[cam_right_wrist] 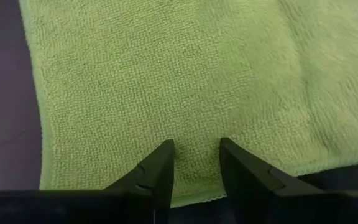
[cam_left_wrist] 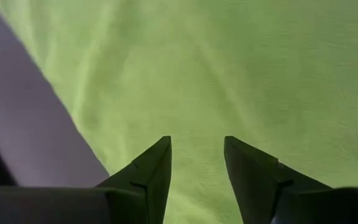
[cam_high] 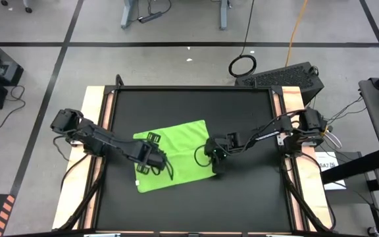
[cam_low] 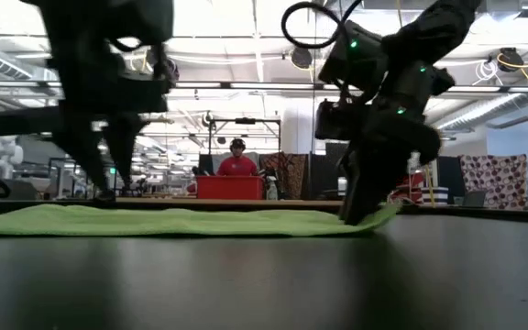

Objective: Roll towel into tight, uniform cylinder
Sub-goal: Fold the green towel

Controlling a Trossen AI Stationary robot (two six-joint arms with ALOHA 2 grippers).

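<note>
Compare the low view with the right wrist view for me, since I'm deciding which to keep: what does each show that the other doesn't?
Only the low view shows both grippers at once, the left gripper and right gripper down at the towel, plus a person in the room behind. Only the right wrist view shows the towel's weave and corner edge against the dark table. Both show the towel lying flat, unrolled.

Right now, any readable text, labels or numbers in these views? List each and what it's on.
No text reads fully.
"SA 76", a guess at best: small white label beside the table's right edge in the high view, too small to be sure.
Towel: no print or tag showing in any view.
Background room in the low view: no legible signs.
</note>
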